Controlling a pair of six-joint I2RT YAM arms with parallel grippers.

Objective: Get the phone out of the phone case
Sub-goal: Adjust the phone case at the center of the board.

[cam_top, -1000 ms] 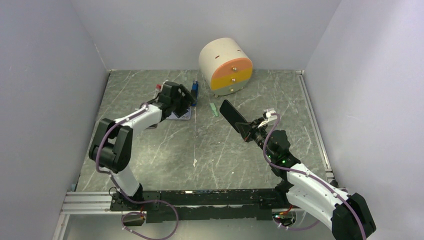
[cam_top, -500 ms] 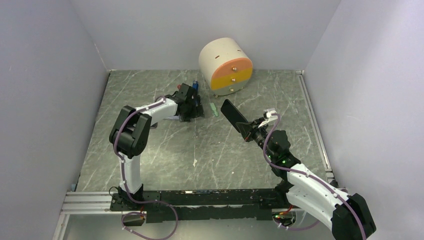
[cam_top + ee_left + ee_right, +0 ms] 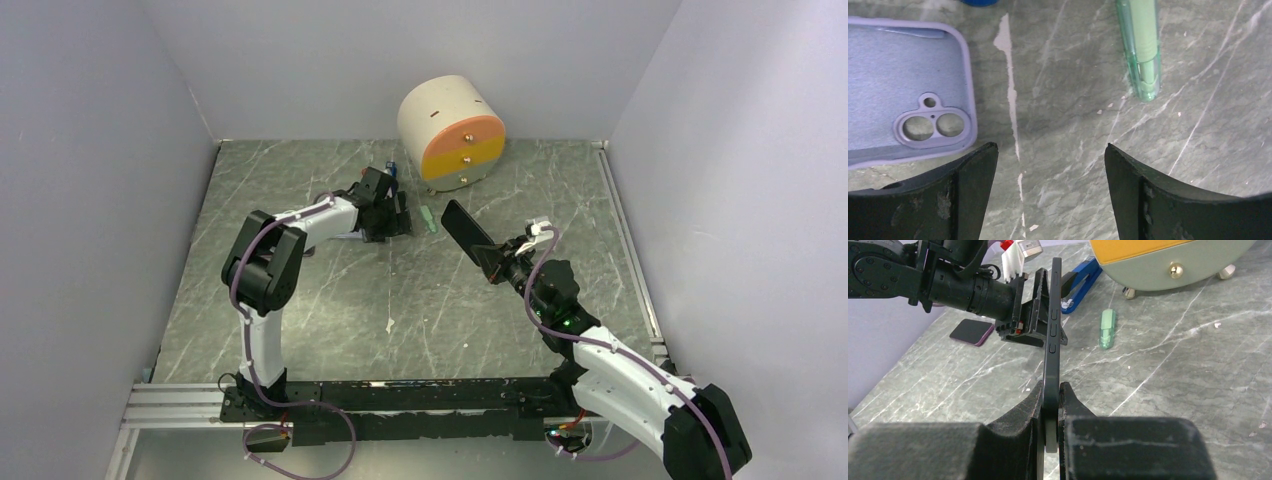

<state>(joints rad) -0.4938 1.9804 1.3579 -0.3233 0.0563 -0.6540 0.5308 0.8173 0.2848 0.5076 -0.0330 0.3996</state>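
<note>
right wrist view has the right hand (image 3: pixel 1050 390) clenched on one short end of the bare black phone (image 3: pixel 1052 325). The fingers press its two flat faces, and the edge with the side buttons is turned up to the camera. the phone's long axis runs straight out ahead of the hand, continuing the line of the fingers, with its free end pointing toward the left arm. from the top external view the phone (image 3: pixel 464 231) rides clear of the worktop (image 3: pixel 420 300), slanting up and away from the right hand (image 3: pixel 497 262).

left wrist view shows the lilac phone case (image 3: pixel 903 85) lying flat and empty with its inner face up and the camera cutout nearest the hand. it sits just ahead of one finger and off to that side, not between the fingers. the left hand (image 3: pixel 1048 155) is released, jaws spread wide over bare worktop. a translucent green pen-like tube (image 3: pixel 1143 50) lies ahead of the other finger.

judging by this, the separation itself looks done, since phone and case are well apart. what seems left is setting the phone down. that would call for lowering the right hand, rolling it so a flat face meets the worktop, keeping clear of the left arm, then letting go.
</note>
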